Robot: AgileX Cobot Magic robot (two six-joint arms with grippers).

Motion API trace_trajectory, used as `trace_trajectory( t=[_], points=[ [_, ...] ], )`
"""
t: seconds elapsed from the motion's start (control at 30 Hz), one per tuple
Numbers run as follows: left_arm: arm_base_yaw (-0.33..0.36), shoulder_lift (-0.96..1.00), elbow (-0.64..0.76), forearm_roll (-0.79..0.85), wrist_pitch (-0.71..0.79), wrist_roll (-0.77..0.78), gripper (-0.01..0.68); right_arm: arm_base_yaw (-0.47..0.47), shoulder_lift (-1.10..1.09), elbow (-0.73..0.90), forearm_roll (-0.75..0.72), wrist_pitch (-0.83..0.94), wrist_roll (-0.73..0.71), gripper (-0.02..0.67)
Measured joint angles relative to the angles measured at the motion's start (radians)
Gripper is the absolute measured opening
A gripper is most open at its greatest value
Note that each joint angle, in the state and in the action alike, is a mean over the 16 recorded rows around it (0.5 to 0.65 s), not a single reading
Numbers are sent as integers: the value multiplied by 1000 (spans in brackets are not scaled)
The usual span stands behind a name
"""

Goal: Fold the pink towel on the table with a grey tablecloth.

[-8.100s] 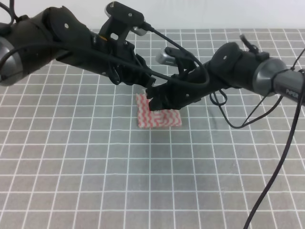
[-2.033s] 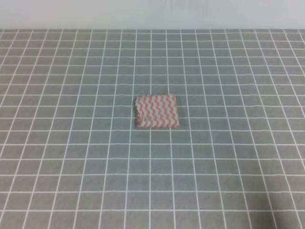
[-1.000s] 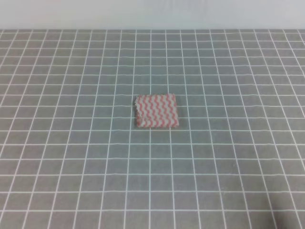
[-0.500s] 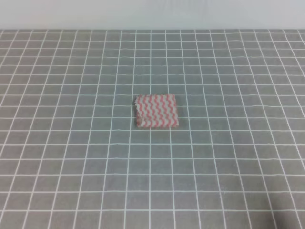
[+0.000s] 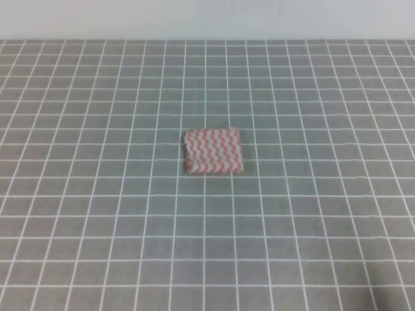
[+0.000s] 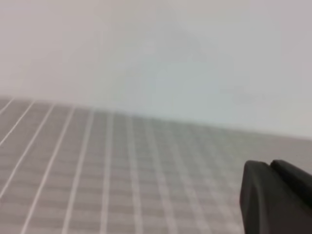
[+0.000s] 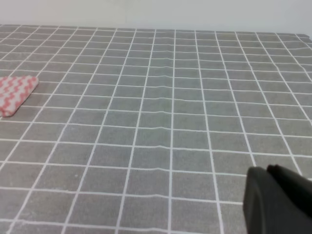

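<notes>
Exterior high view: the thin pink-and-white zigzag-striped towel (image 5: 213, 150) is seen folded mid-surface (image 5: 97, 227), soft and light, probably best pinched at a corner. Finger states can't be told.

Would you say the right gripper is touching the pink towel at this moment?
Apart. In the right wrist view the right gripper sits at the bottom right corner, while the pink towel lies at the far left, with bare grey grid between them.
</notes>
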Motion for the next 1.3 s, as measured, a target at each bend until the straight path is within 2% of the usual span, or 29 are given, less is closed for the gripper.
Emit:
trace_trajectory(
  t=[0.17, 0.37, 0.67, 1.3],
  points=[
    [67, -44, 122, -17, 1, 47, -1, 0, 1, 2, 0, -2, 0, -16],
    [95, -67, 189, -17, 72, 146, -1, 0, 1, 2, 0, -2, 0, -16],
    [98, -68, 203, -17, 121, 239, -1, 0, -1, -2, 0, 1, 0, -16],
    [97, -67, 204, -17, 122, 243, -1, 0, 2, 3, 0, -3, 0, -16]
  ],
)
